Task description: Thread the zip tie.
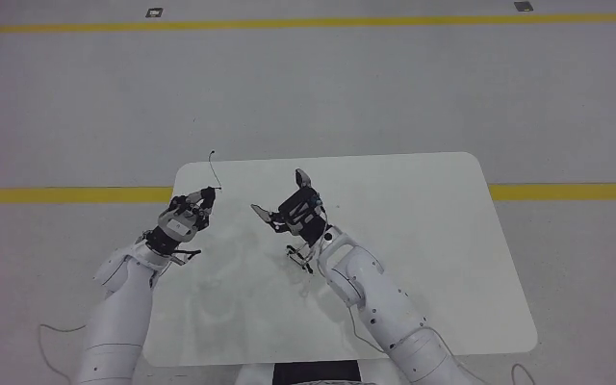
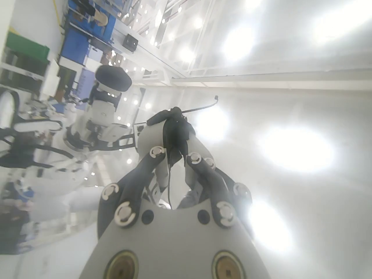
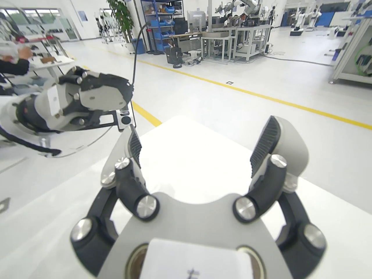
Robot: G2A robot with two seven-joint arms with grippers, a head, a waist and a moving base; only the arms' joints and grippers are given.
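Left fingers (image 2: 152, 139) pinch the zip tie (image 1: 216, 171) over the left of the table (image 1: 414, 241), free end sticking out, while right fingers (image 3: 264, 143) stand wide and empty nearby; threading looks unstarted, needing that end caught next.

A gap parts right gripper (image 1: 280, 192) from left gripper (image 1: 206, 195) and zip tie (image 3: 134, 59).

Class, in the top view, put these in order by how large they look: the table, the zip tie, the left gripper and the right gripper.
1. table
2. right gripper, spread open
3. left gripper, shut on the tie; it is close to the right one's size, so this rank is unsure
4. zip tie, a thin strand
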